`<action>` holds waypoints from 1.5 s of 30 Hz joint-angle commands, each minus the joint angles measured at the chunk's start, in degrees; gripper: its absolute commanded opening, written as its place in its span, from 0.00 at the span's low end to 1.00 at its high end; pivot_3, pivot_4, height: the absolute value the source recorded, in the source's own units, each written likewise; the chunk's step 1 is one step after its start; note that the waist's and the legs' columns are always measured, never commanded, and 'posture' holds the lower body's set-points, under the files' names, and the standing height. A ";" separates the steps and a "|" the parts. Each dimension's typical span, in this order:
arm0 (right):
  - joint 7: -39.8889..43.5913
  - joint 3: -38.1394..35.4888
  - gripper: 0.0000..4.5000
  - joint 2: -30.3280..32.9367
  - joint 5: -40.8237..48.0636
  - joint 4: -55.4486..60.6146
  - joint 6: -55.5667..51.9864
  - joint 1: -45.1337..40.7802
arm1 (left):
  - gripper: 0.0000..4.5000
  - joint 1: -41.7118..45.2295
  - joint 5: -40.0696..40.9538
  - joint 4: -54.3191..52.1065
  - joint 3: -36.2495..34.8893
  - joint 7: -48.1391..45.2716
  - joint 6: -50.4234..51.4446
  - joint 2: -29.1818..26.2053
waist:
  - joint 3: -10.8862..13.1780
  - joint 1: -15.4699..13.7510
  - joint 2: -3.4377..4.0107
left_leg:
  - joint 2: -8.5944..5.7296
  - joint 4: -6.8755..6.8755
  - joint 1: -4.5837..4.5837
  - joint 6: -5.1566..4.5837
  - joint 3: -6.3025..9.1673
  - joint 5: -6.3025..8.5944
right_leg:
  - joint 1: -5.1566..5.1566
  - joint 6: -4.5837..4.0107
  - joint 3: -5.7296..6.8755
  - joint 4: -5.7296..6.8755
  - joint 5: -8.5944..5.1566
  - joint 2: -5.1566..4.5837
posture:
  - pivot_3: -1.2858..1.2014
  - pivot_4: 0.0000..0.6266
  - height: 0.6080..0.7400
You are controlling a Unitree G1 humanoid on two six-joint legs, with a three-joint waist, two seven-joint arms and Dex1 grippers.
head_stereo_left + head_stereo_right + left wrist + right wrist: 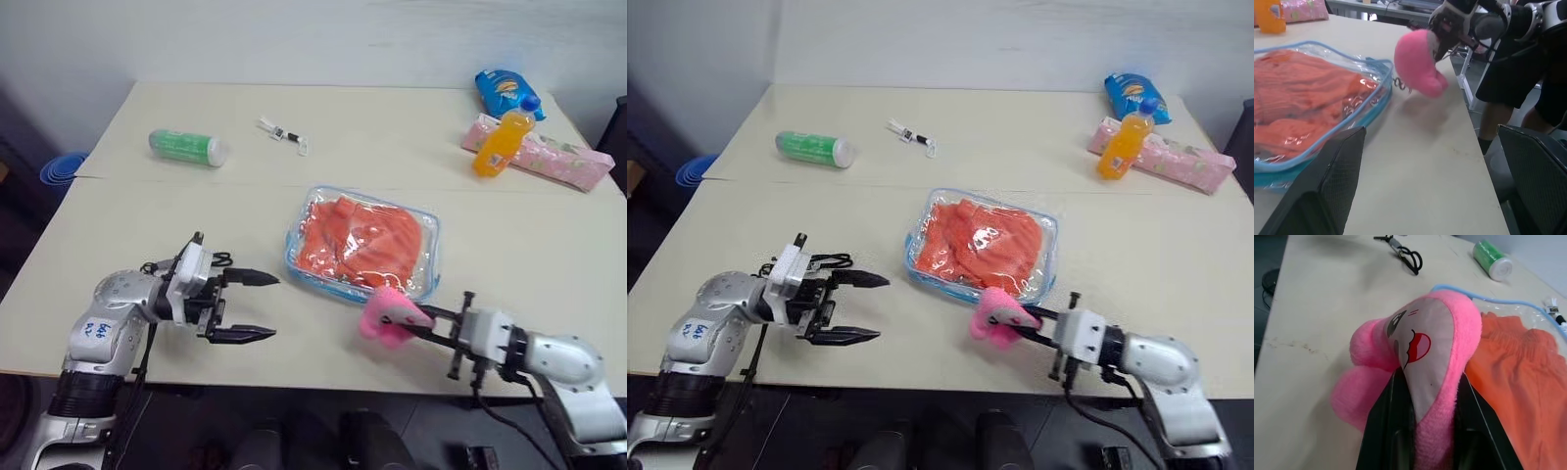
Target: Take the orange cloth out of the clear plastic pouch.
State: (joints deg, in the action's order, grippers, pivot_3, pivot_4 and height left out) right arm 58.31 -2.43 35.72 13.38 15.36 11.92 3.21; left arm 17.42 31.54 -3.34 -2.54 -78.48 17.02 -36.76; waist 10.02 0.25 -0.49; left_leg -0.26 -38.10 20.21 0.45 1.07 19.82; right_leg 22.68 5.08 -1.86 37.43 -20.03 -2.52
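Observation:
The clear plastic pouch (364,191), edged in light blue, lies flat in the middle of the table with the orange cloth (358,240) folded inside it. At its near corner my right gripper (397,321) is shut on a pink plush charm (377,318) with a cartoon face (1413,340). A small metal chain (1399,84) links the charm to the pouch's blue edging (1371,105). Left of the pouch, a short gap away, my left gripper (274,306) stands open and points toward it, with nothing between its fingers (1327,191).
At the back left a green canister (186,147) lies on its side, with a small clip item (284,134) beside it. At the back right are an orange bottle (502,143), a pink patterned pack (549,155) and a blue packet (506,93). The table's front edge runs just under both grippers.

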 commanded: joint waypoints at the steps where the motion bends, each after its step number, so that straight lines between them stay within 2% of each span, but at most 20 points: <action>1: -1.10 1.73 0.29 -0.57 0.64 0.02 -1.89 -0.73 | 1.00 -0.09 -0.60 0.81 0.47 -0.50 -1.59 -0.28 | 0.00 -0.08 0.00 | 0.00 0.00 0.01 0.00 0.02 0.00 | 0.00 0.00 0.02 0.00 0.00 0.00 | 0.52 0.24 1.00; 4: 0.00 2.00 0.52 0.70 0.75 0.21 -1.11 -0.20 | 1.00 0.14 -1.06 1.74 0.72 -0.48 -2.58 -0.29 | 0.00 -0.08 0.00 | 0.00 -0.01 0.04 -0.01 0.01 0.01 | 0.01 0.00 0.01 -0.02 0.00 0.00 | 0.52 0.24 1.00; 9: 3.31 -2.04 0.90 3.63 7.80 4.23 -1.80 3.24 | 1.00 0.09 -1.38 2.58 0.79 -0.73 -3.41 -0.49 | 0.00 -0.06 0.00 | 0.00 -0.01 0.04 -0.03 0.01 0.02 | 0.01 0.00 0.02 -0.02 0.00 -0.01 | 0.52 0.24 1.00; 11: 4.41 -5.62 0.99 5.64 11.82 6.69 -3.11 5.73 | 1.00 -0.05 -1.57 2.97 0.63 -0.71 -3.89 -0.62 | 0.01 -0.10 0.01 | 0.00 -0.01 0.04 -0.04 0.01 0.02 | 0.01 0.00 0.02 -0.02 0.00 -0.01 | 0.52 0.24 1.00; 16: 5.83 -16.75 0.99 9.98 21.13 8.73 -8.05 9.97 | 1.00 -0.37 -1.70 3.79 0.19 -0.73 -4.70 -1.01 | 0.02 -0.11 -0.03 | 0.00 -0.03 0.01 -0.19 0.03 0.11 | -0.07 0.00 0.03 -0.04 0.00 -0.01 | 0.52 0.24 1.00; 18: 8.63 -17.92 0.99 12.26 18.22 5.06 -5.91 9.96 | 1.00 -0.53 -1.55 3.78 0.13 -0.79 -4.77 -1.15 | 0.02 0.02 -0.03 | 0.01 -0.03 -0.02 -0.22 0.03 0.12 | -0.10 0.00 0.02 -0.05 0.00 -0.01 | 0.52 0.24 1.00; 22: 10.71 -11.92 0.99 15.40 3.85 -9.12 7.15 0.70 | 1.00 -0.99 -1.55 3.23 0.59 -1.06 -4.93 -1.04 | 0.03 0.13 -0.04 | 0.00 -0.03 -0.06 -0.33 -0.03 0.16 | -0.11 0.00 -0.01 -0.05 0.00 0.01 | 0.52 0.24 1.00; 25: 10.20 -5.49 0.99 13.68 -2.80 -17.77 13.63 -7.92 | 1.00 -0.70 -1.67 3.00 0.98 -0.97 -4.98 -0.72 | 0.06 0.86 -0.01 | 0.00 -0.04 -0.09 -0.32 -0.07 0.13 | -0.10 -0.01 -0.04 -0.02 -0.01 0.01 | 0.52 0.24 1.00; 29: 6.32 -0.80 0.99 10.63 -8.99 -26.80 20.63 -15.91 | 1.00 -0.12 -1.71 3.37 0.99 -0.93 -5.29 -0.41 | 0.06 1.17 -0.01 | 0.02 -0.01 -0.01 0.03 0.01 -0.07 | 0.01 -0.04 0.05 0.07 -0.02 0.04 | 0.52 0.24 1.00; 33: 4.79 2.36 0.79 9.38 -11.50 -31.84 24.20 -20.68 | 1.00 -0.16 -1.58 2.58 1.13 -0.67 -5.12 -0.14 | 0.06 1.30 0.00 | -0.02 -0.08 0.03 0.02 -0.07 -0.07 | 0.05 -0.04 -0.01 0.08 -0.02 0.00 | 0.52 0.24 1.00; 40: 5.48 4.87 0.28 10.11 -10.89 -35.73 25.07 -23.57 | 1.00 2.15 -4.21 0.74 5.46 1.31 -2.28 0.49 | 0.06 1.28 0.00 | -0.01 -0.10 0.04 0.02 -0.05 -0.07 | 0.05 -0.04 0.01 0.13 -0.02 -0.01 | 0.52 0.24 1.00; 43: 5.98 4.93 0.04 10.36 -10.22 -36.47 24.86 -24.22 | 1.00 6.04 -4.31 0.31 8.87 5.63 1.18 5.20 | 0.07 1.13 -0.01 | -0.01 -0.15 0.04 0.02 -0.05 -0.07 | 0.04 -0.04 0.00 0.19 -0.02 -0.01 | 0.52 0.24 1.00; 45: 6.06 4.87 0.01 10.30 -9.80 -36.64 24.47 -24.51 | 1.00 8.18 -6.22 0.60 12.35 6.75 1.30 8.32 | 0.07 1.10 -0.01 | -0.01 -0.22 0.05 0.01 -0.04 -0.06 | 0.02 -0.03 0.01 0.20 -0.02 0.00 | 0.52 0.24 1.00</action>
State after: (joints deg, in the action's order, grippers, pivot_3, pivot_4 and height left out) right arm 64.38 3.19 44.99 1.82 -21.24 36.21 -20.70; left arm 24.44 26.53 -0.78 7.11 -72.97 18.01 -29.79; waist 10.09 1.35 -0.50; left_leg -0.28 -38.32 20.26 0.46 1.02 19.76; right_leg 22.70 5.06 -1.85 37.64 -20.05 -2.52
